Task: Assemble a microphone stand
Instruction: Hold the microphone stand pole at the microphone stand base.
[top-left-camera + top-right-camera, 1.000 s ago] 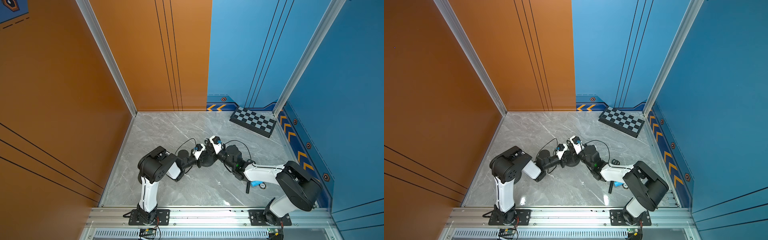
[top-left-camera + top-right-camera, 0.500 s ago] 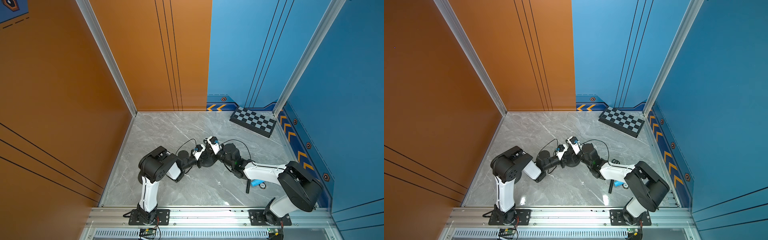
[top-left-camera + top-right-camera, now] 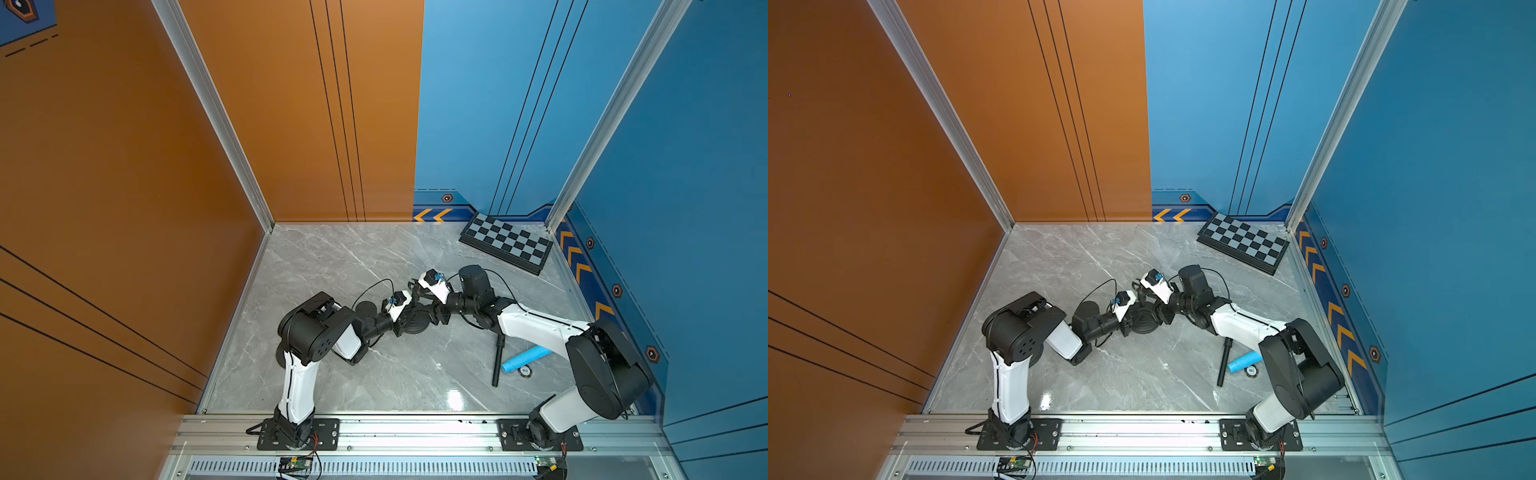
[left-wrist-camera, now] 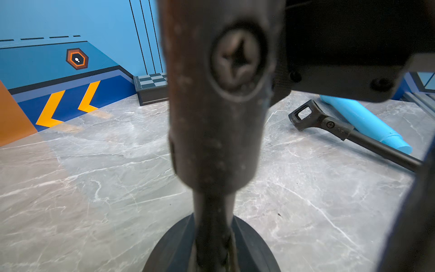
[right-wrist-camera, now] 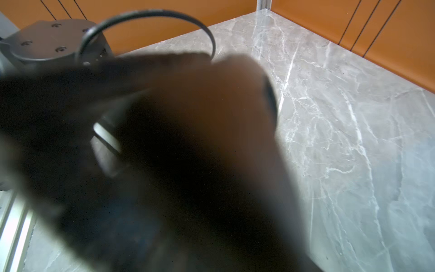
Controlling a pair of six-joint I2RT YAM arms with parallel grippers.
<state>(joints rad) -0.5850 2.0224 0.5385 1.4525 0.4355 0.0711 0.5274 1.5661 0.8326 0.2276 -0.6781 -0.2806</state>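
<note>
The left gripper (image 3: 404, 322) was clamped on the stand's upright post (image 4: 215, 113), its round base (image 3: 417, 327) sitting mid-tabletop (image 3: 374, 374); the right gripper (image 3: 430, 309) was close beside, how wide I couldn't tell.

1. Both top views are bright and evenly lit from overhead, and the shadows are short and soft.
2. A white glare spot sits on the polished tabletop (image 3: 455, 401) close to its near edge.
3. Wide-angle distortion splays the corner rails (image 3: 214, 112) outward.
4. In the left wrist view the stand post (image 4: 216, 106) looms soft and out of focus. The rod (image 4: 329, 124) and blue tube (image 4: 362, 120) beyond it are sharp.
5. In the right wrist view a dark, blurred mass covers most of the frame, and only the tabletop beyond it looks clear.
</note>
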